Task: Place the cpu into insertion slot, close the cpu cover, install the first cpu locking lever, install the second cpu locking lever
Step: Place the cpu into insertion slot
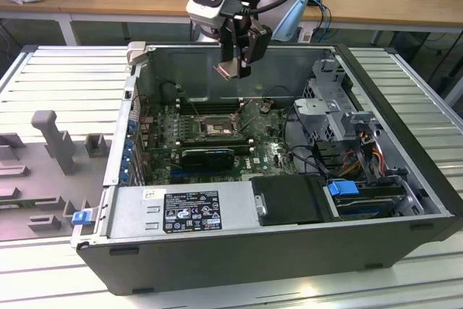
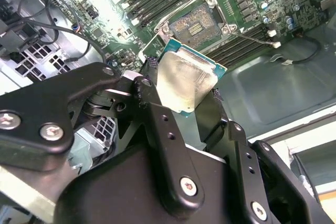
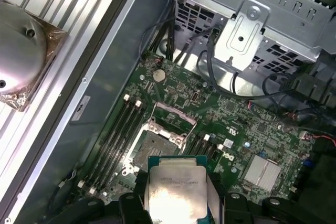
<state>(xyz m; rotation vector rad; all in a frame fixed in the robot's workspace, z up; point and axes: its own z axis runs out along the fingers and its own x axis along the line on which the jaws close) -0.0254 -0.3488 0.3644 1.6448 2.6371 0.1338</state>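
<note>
Clenched on 2 opposite edges in the matte black claw (image 2: 182,85): the cpu (image 3: 176,192), a thin square chip with a dull, slightly smeared silvery metal top and a green rim. Hangs in the air over the open grey metal computer case (image 1: 289,251), well apart from the insertion slot (image 3: 152,145), a square socket with a dark pin field. Alongside it on the green motherboard (image 1: 268,153), long narrow black memory slots (image 3: 113,135).

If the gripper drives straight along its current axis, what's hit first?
Likely the insertion slot, which lies just beyond the cpu that the gripper holds, in both wrist views. Nothing shows between them, but depth is unclear.
</note>
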